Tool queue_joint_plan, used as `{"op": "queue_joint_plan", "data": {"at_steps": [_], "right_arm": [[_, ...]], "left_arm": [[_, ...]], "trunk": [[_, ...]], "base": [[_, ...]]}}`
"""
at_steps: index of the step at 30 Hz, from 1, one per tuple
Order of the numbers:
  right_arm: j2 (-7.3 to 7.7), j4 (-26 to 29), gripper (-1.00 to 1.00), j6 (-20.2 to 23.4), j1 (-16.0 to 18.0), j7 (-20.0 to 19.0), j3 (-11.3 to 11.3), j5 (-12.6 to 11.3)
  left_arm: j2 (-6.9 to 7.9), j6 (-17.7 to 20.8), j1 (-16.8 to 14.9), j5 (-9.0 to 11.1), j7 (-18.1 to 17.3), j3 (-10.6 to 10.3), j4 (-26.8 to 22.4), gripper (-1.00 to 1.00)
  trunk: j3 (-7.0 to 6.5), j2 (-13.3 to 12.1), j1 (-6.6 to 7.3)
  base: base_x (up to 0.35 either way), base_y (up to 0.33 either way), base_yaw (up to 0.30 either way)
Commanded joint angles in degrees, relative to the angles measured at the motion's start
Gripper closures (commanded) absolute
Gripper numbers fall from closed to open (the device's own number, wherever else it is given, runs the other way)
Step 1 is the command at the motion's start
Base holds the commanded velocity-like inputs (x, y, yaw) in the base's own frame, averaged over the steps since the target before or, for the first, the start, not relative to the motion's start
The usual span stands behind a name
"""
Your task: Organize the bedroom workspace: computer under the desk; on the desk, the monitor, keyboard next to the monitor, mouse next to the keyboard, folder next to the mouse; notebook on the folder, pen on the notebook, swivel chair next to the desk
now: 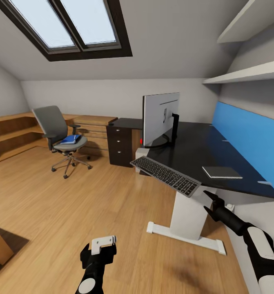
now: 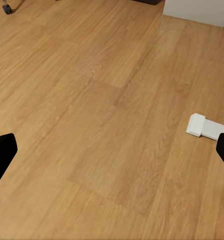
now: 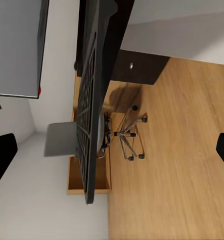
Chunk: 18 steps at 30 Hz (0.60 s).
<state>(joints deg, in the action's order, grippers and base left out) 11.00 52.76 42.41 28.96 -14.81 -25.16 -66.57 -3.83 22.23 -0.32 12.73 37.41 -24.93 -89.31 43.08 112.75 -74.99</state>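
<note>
Hovering low over the wood floor [image 1: 71, 212], the left gripper [image 1: 99, 250] hangs idle w/ its fingers spread and nothing between them; wrist cam looks down on bare planks and the end of the white pedestal foot [image 2: 202, 126]. Right gripper [image 1: 210, 204] sits just below the tabletop [image 1: 202, 151] front edge, just off the near end of the keyboard [image 1: 166, 175] and about level with it, fingers apart and empty, not touching it as far as I can tell. Keyboard looks tilted, hanging partly off the front edge rather than lying flat, so the step in hand reads as keyboard placement: it's near the monitor [image 1: 160, 119] but not properly seated. Next move prob. calls for the right arm to come in, take the overhanging end and slide or lift it fully onto the top beside the monitor stand; risk is nudging it off the edge. Notebook [image 1: 221, 172] lies flat further back on the tabletop, right of the keyboard, well apart from it. Monitor stands upright at the far-left part of the top, red dot at its lower corner. Beyond, the black drawer unit [image 1: 120, 145] sits at the desk's left end. Farthest off, the swivel chair [image 1: 61, 134] stands well away from the desk by the oak shelves [image 1: 10, 134], blue folder [image 1: 70, 139] on its seat, so folder, stacking and chair steps are all yet to do. Computer, mouse, pen: can't make them out.
</note>
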Motion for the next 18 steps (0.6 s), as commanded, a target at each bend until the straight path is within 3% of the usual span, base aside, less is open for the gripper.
{"op": "queue_joint_plan", "data": {"at_steps": [1, 18], "right_arm": [[-0.02, -0.02, -1.0, 0.34, 0.05, -0.27, -0.15, 0.15], [-0.09, -0.02, -1.0, 1.44, 0.05, -0.48, -0.15, 0.16]], "left_arm": [[0.03, 0.19, -0.03, 0.37, 0.39, -0.06, -0.08, -1.0], [0.14, 0.17, -0.04, 0.28, 0.31, -0.18, 0.01, -1.0]], "trunk": [[0.05, 0.02, 0.0], [0.05, 0.02, 0.0]], "base": [[0.057, 0.0, 0.0], [0.149, 0.03, 0.0]]}}
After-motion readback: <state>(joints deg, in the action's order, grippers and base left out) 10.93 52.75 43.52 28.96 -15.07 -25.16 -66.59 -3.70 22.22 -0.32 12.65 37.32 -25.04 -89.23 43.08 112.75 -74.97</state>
